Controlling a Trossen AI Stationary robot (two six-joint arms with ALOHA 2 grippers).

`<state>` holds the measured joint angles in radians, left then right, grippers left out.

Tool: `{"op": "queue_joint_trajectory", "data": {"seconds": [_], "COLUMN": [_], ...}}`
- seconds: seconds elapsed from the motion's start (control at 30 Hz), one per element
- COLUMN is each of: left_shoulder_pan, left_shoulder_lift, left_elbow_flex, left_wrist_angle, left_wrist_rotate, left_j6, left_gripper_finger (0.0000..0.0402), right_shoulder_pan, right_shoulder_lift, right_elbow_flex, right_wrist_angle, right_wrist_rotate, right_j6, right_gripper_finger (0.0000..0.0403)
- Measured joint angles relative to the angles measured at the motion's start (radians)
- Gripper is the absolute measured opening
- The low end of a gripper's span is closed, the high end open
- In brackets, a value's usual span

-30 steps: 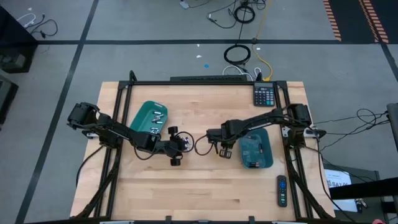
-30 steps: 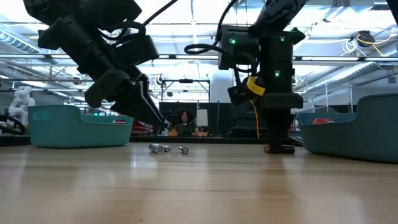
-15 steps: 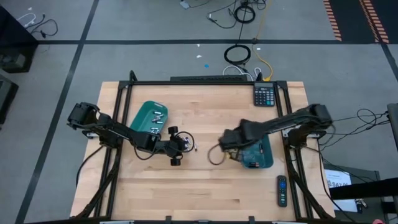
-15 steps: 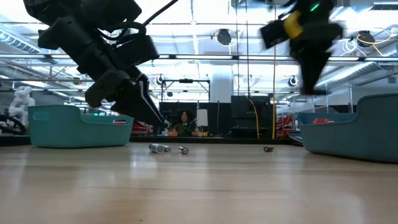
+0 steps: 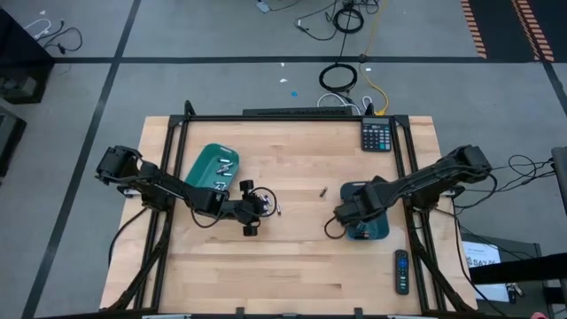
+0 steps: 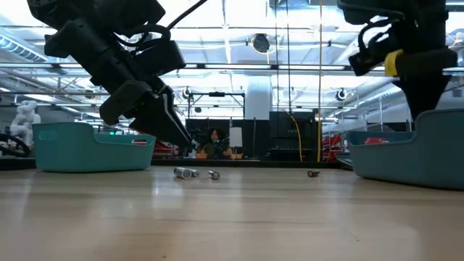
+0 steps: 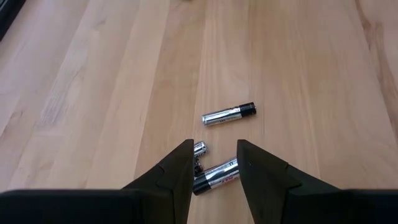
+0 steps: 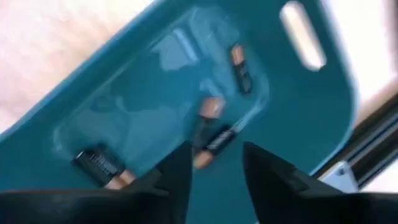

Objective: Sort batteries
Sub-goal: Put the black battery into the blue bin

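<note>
Wood table (image 5: 292,266): R hand (image 8: 214,168) over teal tray (image 8: 311,124)

The right tool (image 5: 347,215) hangs over the right teal tray (image 5: 379,229); a battery (image 5: 322,190) lies nearby.

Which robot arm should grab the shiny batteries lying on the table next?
The left. Its open hand hangs right over a silver battery, with another just ahead. The right hand is over the right teal tray, away from them.
</note>
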<state>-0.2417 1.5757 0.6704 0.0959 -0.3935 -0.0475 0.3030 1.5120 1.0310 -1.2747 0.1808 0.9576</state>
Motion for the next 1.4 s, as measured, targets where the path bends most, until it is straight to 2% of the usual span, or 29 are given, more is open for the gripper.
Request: {"op": "queue_joint_trajectory", "data": {"seconds": [0.13,0.33,0.47,0.57,0.73,1.03,1.23,1.4], "left_shoulder_pan": [0.000,0.000,0.000,0.000,0.000,0.000,0.000,0.000], "left_shoulder_lift": [0.000,0.000,0.000,0.000,0.000,0.000,0.000,0.000], "left_elbow_flex": [0.000,0.000,0.000,0.000,0.000,0.000,0.000,0.000], "left_wrist_angle": [0.000,0.010,0.023,0.023,0.021,0.015,0.015,0.015], "left_wrist_rotate": [0.000,0.000,0.000,0.001,0.019,0.019,0.019,0.019], "left_j6": [0.000,0.000,0.000,0.000,0.000,0.001,0.001,0.001], "left_gripper_finger": [0.0132,0.0132,0.0132,0.0132,0.0132,0.0132,0.0132,0.0132], "right_shoulder_pan": [-0.009,-0.017,-0.045,-0.079,-0.137,-0.181,-0.199,-0.223], "right_shoulder_lift": [0.000,0.002,0.005,0.009,0.061,0.281,0.423,0.474], "right_elbow_flex": [0.054,0.224,0.282,0.282,0.283,0.283,0.282,0.282], "right_wrist_angle": [-0.023,0.004,0.096,0.187,0.219,0.249,0.253,0.255], "right_wrist_rotate": [-0.017,0.178,0.244,0.242,0.227,0.180,0.178,0.180], "right_j6": [0.002,-0.150,-0.296,-0.398,-0.553,-0.950,-1.064,-1.103], "right_gripper_finger": [0.0169,0.0173,0.0162,0.0158,0.0157,0.0157,0.0157,0.0157]}}
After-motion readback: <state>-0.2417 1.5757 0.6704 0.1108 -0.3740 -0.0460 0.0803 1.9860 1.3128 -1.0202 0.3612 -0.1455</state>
